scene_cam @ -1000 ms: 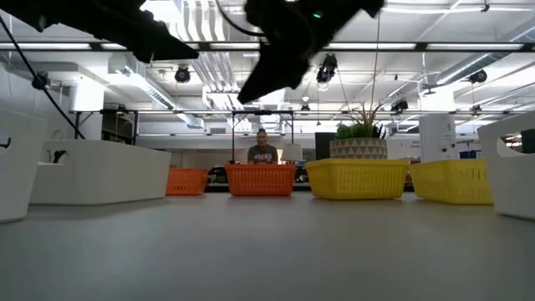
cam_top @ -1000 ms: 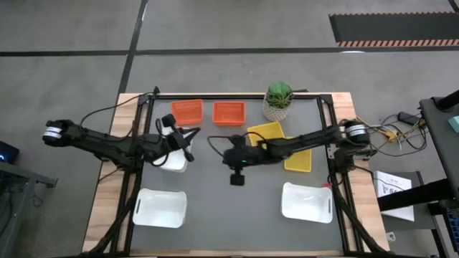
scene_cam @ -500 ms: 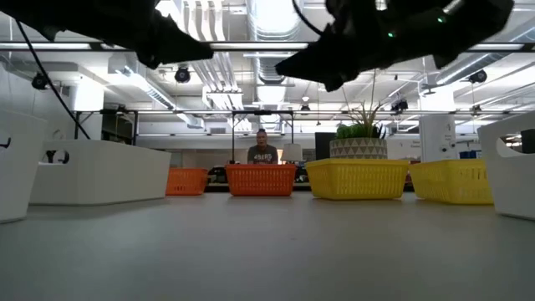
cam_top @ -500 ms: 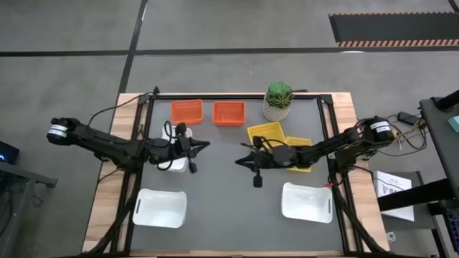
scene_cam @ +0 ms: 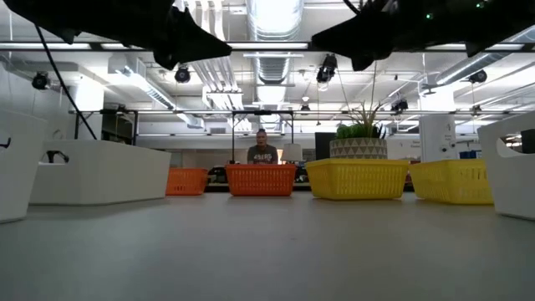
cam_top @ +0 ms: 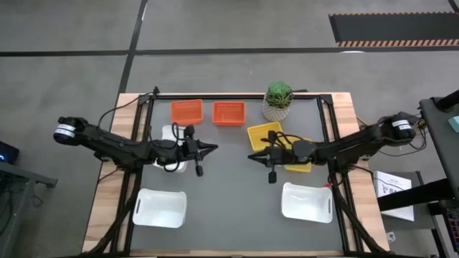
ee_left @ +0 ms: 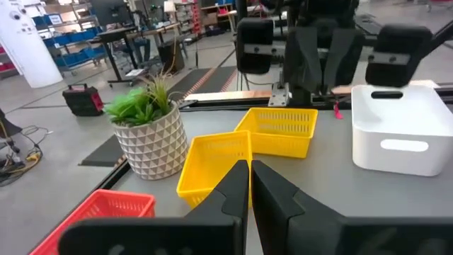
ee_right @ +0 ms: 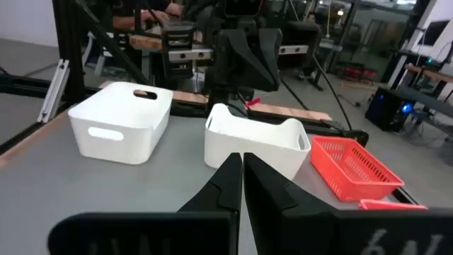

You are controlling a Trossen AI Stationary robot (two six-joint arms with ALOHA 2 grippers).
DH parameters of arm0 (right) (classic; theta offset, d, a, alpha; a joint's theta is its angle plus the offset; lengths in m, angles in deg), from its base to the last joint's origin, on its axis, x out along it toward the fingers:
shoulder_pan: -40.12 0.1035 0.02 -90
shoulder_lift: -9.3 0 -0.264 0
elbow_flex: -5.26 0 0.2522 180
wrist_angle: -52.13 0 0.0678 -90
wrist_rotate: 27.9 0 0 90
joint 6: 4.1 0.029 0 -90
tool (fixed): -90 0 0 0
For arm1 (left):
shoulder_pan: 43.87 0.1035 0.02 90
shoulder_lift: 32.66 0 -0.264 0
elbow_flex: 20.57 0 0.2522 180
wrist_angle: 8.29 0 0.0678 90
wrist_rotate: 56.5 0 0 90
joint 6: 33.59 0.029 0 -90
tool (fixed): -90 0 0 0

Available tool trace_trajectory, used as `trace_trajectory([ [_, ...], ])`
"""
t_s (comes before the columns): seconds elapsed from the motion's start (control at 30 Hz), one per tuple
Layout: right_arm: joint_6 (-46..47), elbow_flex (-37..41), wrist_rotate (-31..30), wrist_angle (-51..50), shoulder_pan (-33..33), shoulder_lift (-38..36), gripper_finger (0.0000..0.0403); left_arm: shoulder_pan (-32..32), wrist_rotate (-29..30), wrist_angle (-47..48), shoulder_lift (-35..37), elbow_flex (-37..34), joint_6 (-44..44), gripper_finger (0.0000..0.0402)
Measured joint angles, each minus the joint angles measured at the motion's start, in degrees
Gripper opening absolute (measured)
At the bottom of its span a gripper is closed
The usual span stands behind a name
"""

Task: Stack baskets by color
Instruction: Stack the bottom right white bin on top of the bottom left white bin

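Two orange baskets (cam_top: 186,111) (cam_top: 229,113) stand at the table's far side. Two yellow baskets (cam_top: 266,133) (cam_top: 298,154) stand right of centre, the nearer one partly under my right arm. Three white baskets show: one (cam_top: 172,147) partly under my left arm, the others at near left (cam_top: 161,208) and near right (cam_top: 307,202). My left gripper (cam_top: 214,148) and my right gripper (cam_top: 251,156) hang shut and empty over the table's middle. They are level and point at each other across a small gap, high above the top (scene_cam: 227,48) (scene_cam: 316,40).
A potted green plant (cam_top: 278,100) stands at the far side beside the yellow baskets. A dark frame rail (cam_top: 237,96) runs around the table. Bare grey top (cam_top: 233,201) lies between the two near white baskets. A person (scene_cam: 262,153) sits in the room beyond.
My right gripper has drawn back toward the table's right edge and tipped from pointing down to level. My left gripper has reached a little toward the table's right and rolled about its own line. Both stayed shut. No basket has moved.
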Motion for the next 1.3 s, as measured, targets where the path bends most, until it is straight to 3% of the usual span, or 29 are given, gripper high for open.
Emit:
trace_trajectory([
  [0.2,1.39,1.80,0.38,-3.94,0.99,-5.53,0.0009,0.45,1.73,-4.11,-2.65,0.16,0.10,0.0001],
  [0.47,1.33,2.47,5.62,-6.37,4.72,-12.23,0.0009,1.85,2.28,-13.55,-7.53,0.19,-0.25,0.0001],
  [0.87,1.61,2.54,5.55,-16.85,6.73,-16.53,0.0009,2.05,2.43,-8.34,-11.40,3.87,-13.33,0.0001],
  [1.3,2.88,2.54,5.57,-19.24,6.73,-16.44,0.0009,2.63,2.43,-8.17,-11.06,4.05,-13.38,0.0001],
])
